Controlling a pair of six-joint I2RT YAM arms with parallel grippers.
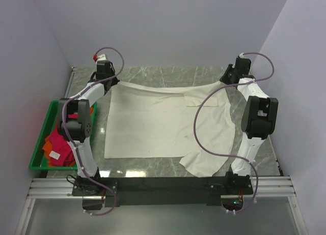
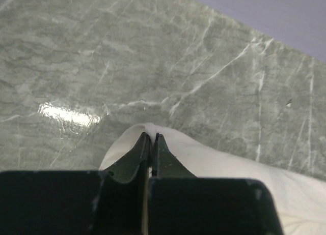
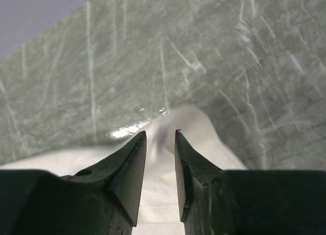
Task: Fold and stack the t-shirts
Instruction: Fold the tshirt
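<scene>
A large cream t-shirt [image 1: 153,123] lies spread on the marble table, its far edge lifted and stretched between both grippers. My left gripper [image 1: 109,81] is shut on the far-left corner; in the left wrist view the cloth [image 2: 229,164] is pinched between the closed fingertips of this gripper [image 2: 153,136]. My right gripper [image 1: 227,81] is at the far-right corner. In the right wrist view this gripper [image 3: 160,135] has its jaws apart, with blurred cream cloth [image 3: 196,125] just beyond and below them. Crimson-pink shirts [image 1: 57,142] and orange cloth [image 1: 51,154] lie in the crate.
A green plastic crate [image 1: 38,143] sits at the table's left edge beside the left arm. Grey walls close in on the left, back and right. The right arm's cable [image 1: 204,138] loops over the shirt. A metal rail [image 1: 163,186] runs along the near edge.
</scene>
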